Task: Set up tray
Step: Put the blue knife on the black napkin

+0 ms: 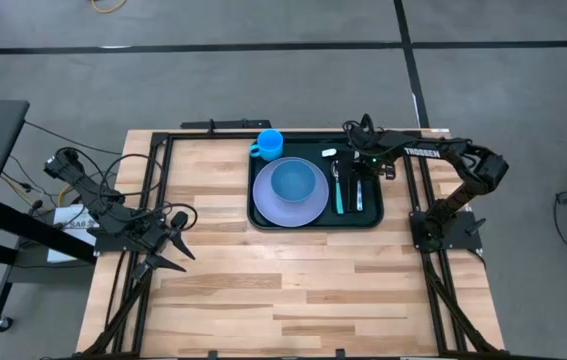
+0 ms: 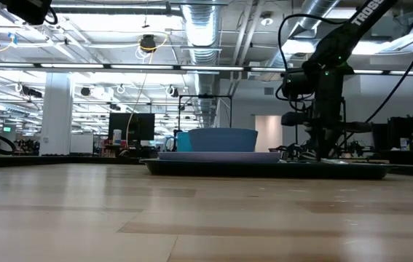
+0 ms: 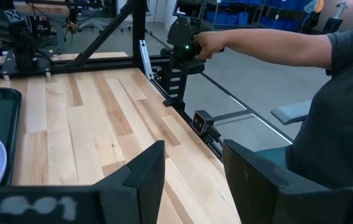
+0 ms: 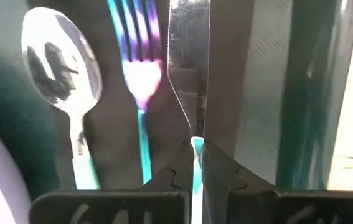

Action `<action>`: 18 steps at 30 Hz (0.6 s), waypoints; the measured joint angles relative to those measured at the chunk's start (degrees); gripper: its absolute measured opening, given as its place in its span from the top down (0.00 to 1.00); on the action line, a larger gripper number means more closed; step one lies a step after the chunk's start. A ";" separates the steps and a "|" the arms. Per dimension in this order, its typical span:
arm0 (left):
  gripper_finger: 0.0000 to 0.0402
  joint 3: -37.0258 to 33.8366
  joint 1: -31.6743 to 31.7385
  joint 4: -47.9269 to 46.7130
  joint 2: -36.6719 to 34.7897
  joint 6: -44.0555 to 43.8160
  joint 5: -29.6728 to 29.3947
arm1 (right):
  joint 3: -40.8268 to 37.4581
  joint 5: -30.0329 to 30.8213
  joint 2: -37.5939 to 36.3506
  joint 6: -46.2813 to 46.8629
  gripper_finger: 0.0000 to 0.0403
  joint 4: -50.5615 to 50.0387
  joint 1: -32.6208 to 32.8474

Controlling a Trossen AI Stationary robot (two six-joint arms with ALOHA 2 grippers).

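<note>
The pale butcher-block wooden table (image 1: 293, 290) carries one large dark green rectangular plastic tray (image 1: 315, 223) with rounded corners and a raised rim, lying toward the far edge, right of centre. On it sit one round lavender plate (image 1: 285, 208) and, on that, one blue bowl (image 1: 297, 182). One blue handled mug (image 1: 268, 143) stands at the tray's far left corner. Right of the plate lie three pieces of cutlery side by side: one spoon (image 4: 61, 59), one iridescent fork (image 4: 137, 50) and one knife (image 4: 188, 62), all with teal handles.

The right gripper (image 4: 196, 163) is low over the tray, its fingers clamped on the knife's handle; the blade points away from it, parallel to the fork and just beside it. The left gripper (image 3: 192, 168) waits near the table's left edge, fingers spread and empty. A person's arm (image 3: 269, 46) reaches to a separate device with a green light beyond the table.

The knife looks nearly placed, so the task seems close to finished. The risk, as I judge it, lies in the release: if the fingers part while the handle is off the tray floor, the knife could drop askew against the fork. A sideways drift while lifting away could nudge the fork and spoon out of line.
</note>
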 joint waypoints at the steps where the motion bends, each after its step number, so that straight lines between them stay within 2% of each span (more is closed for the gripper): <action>1: 0.63 0.00 0.00 0.00 0.00 0.10 0.00 | 0.00 0.06 0.00 -0.02 0.98 0.48 0.00; 12: 0.63 0.00 0.00 0.05 0.00 0.35 0.00 | 0.00 0.39 0.31 -0.63 0.99 0.81 0.04; 18: 0.63 0.00 0.00 0.09 0.02 0.28 0.00 | 0.00 0.24 4.62 -2.76 0.98 1.76 0.78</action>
